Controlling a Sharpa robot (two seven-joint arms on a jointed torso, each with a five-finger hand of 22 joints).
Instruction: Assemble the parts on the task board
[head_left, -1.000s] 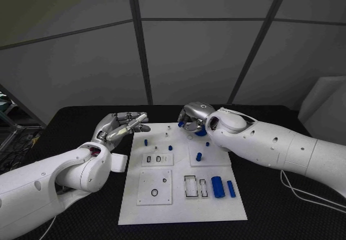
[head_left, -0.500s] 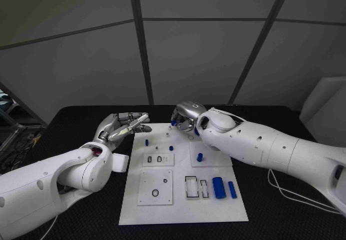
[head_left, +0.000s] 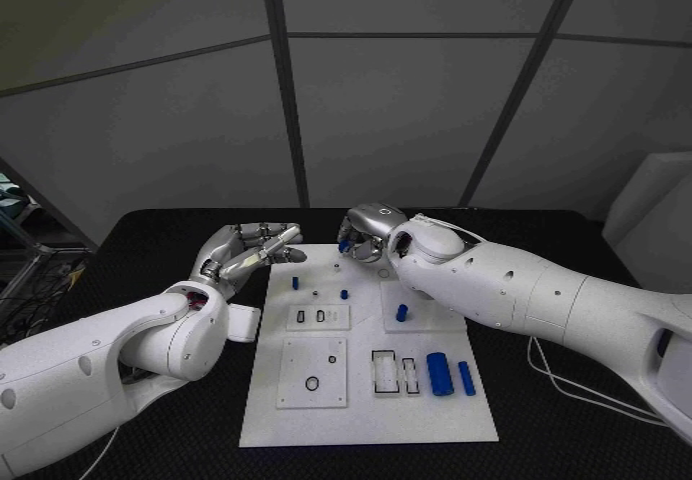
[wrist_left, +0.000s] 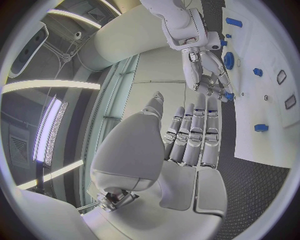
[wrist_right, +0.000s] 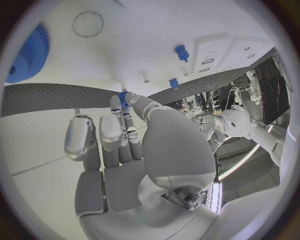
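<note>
Task board (head_left: 361, 400) lies mid-table; the right hand (head_left: 364, 240) pinches a small blue part (wrist_right: 124, 97) just over the board's far edge, likely to seat it. The left hand (head_left: 248, 250) hovers beside that edge, fingers straight and together, holding nothing.

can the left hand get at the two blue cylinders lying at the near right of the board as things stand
Probably not easily. The left hand sits at the board's far left edge; the two blue cylinders lie across the task board, closer to the right arm.
</note>
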